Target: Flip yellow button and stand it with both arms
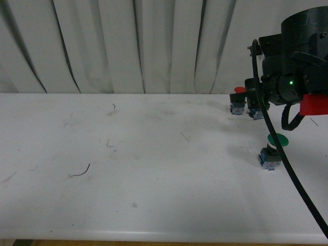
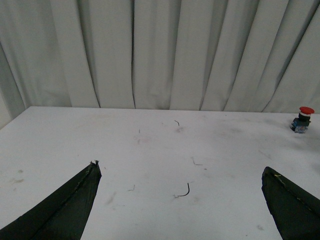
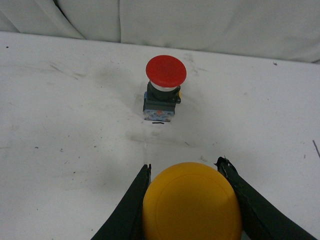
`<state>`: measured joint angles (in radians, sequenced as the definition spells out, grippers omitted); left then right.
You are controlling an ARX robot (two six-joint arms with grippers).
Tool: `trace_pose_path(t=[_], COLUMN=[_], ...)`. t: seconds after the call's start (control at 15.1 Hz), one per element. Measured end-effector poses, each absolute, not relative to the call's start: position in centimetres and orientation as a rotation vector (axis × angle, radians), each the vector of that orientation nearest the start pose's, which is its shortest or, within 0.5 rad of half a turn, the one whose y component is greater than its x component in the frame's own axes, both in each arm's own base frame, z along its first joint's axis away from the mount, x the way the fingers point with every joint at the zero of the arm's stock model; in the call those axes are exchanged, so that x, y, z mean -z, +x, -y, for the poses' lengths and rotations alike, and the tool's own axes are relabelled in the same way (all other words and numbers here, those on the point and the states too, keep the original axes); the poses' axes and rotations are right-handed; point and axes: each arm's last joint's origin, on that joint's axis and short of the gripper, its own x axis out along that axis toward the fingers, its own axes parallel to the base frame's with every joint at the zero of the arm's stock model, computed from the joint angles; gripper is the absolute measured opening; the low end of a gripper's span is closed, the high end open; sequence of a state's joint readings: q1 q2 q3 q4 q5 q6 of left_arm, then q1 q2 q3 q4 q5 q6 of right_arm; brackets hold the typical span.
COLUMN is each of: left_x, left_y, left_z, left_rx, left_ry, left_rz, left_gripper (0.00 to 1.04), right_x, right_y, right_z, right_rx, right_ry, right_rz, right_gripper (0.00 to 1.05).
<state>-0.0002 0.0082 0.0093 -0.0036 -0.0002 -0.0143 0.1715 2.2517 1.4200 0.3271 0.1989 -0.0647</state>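
Yellow button (image 3: 192, 202) sat clamped by its body between the fingers (image 3: 129, 212) of the right hand (image 3: 184, 166), cap towards the wrist camera; whether it touched the bench (image 3: 60, 125) could not be told; the red button (image 3: 166, 75) stood upright just beyond it; the right arm (image 1: 300, 61) reached over the bench's far right part, near the green button (image 1: 275, 149); the left hand (image 2: 180, 167) hung over the bench, splayed wide, grasping nothing.
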Motion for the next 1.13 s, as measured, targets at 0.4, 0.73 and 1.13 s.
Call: trace_pose_path(t=[0.4,0.73,1.13], left_x=[-16.6,-16.6,-16.6], left_y=[9.8,9.8,9.8], left_z=[0.0,0.0,0.0], left_rx=[0.000,0.000,0.000], left_ry=[-0.014,-0.014,-0.014], left_rz=[-0.002,-0.002,-0.002], left_gripper=[0.98,0.98,0.98], right_x=[-10.3,-8.6,-7.4], right_y=[49.2,49.5,49.9], right_z=[-7.6,-8.0,-9.0], right_rx=[0.137,0.155,0.151], right_ry=[-0.058,-0.054,-0.052], right_rz=[-0.519,-0.563,-0.591], right_gripper=[0.36,0.36,0.36])
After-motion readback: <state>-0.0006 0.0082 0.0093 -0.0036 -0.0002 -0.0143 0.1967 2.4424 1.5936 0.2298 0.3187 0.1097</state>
